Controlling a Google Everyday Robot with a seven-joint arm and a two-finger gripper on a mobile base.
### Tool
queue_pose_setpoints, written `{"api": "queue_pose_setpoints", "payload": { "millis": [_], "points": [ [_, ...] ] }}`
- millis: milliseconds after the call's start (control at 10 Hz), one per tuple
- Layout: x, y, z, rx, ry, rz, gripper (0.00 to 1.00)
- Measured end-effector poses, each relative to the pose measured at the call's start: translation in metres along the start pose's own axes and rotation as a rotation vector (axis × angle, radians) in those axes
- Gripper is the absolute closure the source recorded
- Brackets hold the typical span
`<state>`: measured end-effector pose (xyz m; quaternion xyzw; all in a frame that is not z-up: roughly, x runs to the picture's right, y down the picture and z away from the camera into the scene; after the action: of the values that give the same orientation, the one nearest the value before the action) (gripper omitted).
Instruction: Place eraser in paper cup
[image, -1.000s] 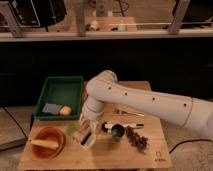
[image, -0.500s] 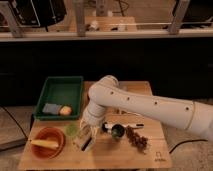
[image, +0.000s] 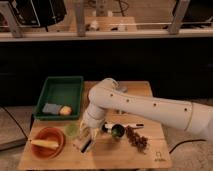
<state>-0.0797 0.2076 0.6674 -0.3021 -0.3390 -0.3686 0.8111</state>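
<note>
My gripper (image: 85, 141) hangs from the white arm (image: 140, 106) and sits well above the front left of the wooden table (image: 115, 157), between the orange bowl (image: 47, 143) and the dark green-black cup (image: 117, 131). A pale shape and a small dark streak lie right at the gripper. I cannot tell whether they are the paper cup and the eraser or parts of the gripper. Neither the paper cup nor the eraser shows clearly anywhere else.
A light-green cup (image: 72, 130) stands just left of the gripper. A black-and-white marker (image: 129, 126) and a dark red cluster (image: 138, 140) lie to its right. A green tray (image: 60, 90) at the back left holds a grey-blue sponge (image: 50, 108) and an orange ball (image: 65, 111).
The gripper has moved down and a little toward the table's front edge; the elbow has dropped with it. The other objects have not moved.
</note>
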Motion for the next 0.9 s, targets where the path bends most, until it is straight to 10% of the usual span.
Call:
{"api": "queue_pose_setpoints", "payload": {
  "millis": [500,900],
  "points": [
    [0.0033,-0.0029,0.0021,0.013,-0.007,0.005,0.23],
    [0.0024,-0.0020,0.0004,0.016,-0.011,-0.007,0.20]
  ]
}}
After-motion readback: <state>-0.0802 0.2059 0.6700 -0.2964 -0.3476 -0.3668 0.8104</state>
